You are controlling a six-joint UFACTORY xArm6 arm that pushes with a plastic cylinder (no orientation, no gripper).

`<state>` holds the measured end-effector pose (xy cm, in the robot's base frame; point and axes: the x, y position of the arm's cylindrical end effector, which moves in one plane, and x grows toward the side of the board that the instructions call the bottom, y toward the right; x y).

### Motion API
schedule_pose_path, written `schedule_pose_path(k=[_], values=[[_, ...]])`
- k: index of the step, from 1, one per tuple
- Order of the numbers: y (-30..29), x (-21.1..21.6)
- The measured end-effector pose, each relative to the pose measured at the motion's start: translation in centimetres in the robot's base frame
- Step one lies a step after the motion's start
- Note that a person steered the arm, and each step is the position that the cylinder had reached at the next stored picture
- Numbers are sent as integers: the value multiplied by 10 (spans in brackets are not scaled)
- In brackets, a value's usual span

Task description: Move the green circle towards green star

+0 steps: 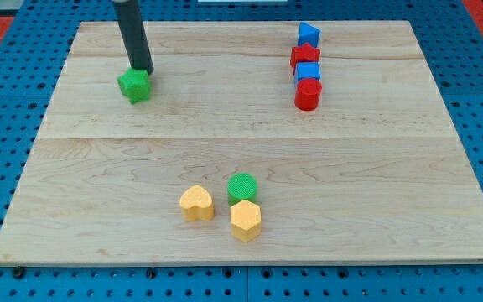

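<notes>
Resting at the green star's (134, 85) upper edge, my tip (144, 69) holds nothing and seems to touch it. From there, the green circle (242, 186) lies well apart toward the view's bottom right, touching a yellow hexagon (246, 220).

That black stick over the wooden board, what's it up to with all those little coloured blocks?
It is a robot arm's rod, and its job is to push the green circle toward the green star. Right now my tip sits at the star, at the view's upper left, far from the circle. The circle rests near the bottom middle, touching a yellow hexagon, with a yellow heart beside it. Red and blue blocks line up at upper right.
</notes>
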<state>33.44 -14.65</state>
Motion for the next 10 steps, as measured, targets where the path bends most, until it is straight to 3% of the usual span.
schedule_pose_path(k=[1, 3, 4, 5, 6, 7, 9, 10], values=[[58, 15], [231, 224], [175, 222], [100, 171], [94, 192], [39, 189], [71, 108], [99, 105]])
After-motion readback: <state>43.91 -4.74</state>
